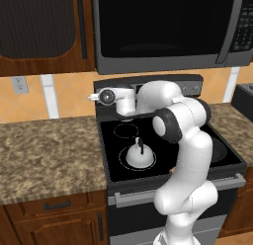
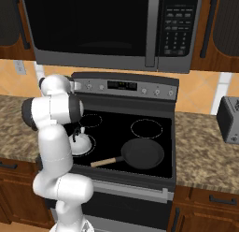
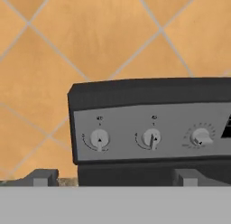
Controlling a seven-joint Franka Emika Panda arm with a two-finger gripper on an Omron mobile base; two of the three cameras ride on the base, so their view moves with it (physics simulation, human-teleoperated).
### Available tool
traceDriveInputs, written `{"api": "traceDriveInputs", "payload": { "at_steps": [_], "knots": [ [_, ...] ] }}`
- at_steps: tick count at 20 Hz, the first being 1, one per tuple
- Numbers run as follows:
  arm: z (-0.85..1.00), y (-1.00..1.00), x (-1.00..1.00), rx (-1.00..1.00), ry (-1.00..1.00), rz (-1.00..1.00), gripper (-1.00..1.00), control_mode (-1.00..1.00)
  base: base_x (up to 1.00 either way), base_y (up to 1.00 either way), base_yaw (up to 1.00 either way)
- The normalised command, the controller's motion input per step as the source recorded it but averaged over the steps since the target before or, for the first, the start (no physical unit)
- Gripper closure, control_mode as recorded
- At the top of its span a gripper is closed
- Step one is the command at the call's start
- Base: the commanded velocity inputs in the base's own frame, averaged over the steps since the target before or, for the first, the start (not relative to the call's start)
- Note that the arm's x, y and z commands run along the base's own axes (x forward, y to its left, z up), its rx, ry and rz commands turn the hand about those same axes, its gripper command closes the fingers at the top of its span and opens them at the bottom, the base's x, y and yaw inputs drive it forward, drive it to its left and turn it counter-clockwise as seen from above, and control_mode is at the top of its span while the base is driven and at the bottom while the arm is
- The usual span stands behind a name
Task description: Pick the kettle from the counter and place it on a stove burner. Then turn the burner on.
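No readable brand or label anywhere; small marks above the stove knobs point(image 3: 99, 139) and the keypad of the microwave point(image 2: 179, 29) too blurred to make out. Kettle point(image 1: 139, 156) upright on the front-left stove burner point(image 1: 123, 162), inside its white ring, arched black handle topmost, long axis vertical; spout direction not discernible. Seen too from the right base view, kettle point(image 2: 80, 142) half hidden behind the white arm, beside the black frying pan point(image 2: 142, 153) with its wooden handle pointing toward the front-left. Claw point(image 3: 113, 177) spread wide, holding nothing, touching nothing, fingertips point(image 3: 41, 177) low in the hand view, aimed at the stove's back panel and its three left knobs against orange diagonal tile. Speckled granite bench point(image 1: 49, 155) left of the stove.
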Motion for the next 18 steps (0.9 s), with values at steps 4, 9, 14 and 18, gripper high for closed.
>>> {"api": "traceDriveInputs", "payload": {
  "at_steps": [4,9,14,18],
  "knots": [
    [-0.05,0.01,0.20,0.00,-0.06,0.00,-1.00,-1.00,0.00,0.00,0.00],
    [-0.05,0.00,0.03,0.00,-0.03,0.00,-1.00,-1.00,0.00,0.00,0.00],
    [-0.01,0.00,0.12,0.00,0.00,0.00,-1.00,-1.00,0.00,0.00,0.00],
    [0.00,0.00,0.16,0.00,0.00,0.00,-1.00,-1.00,0.00,0.00,0.00]
  ]
}}
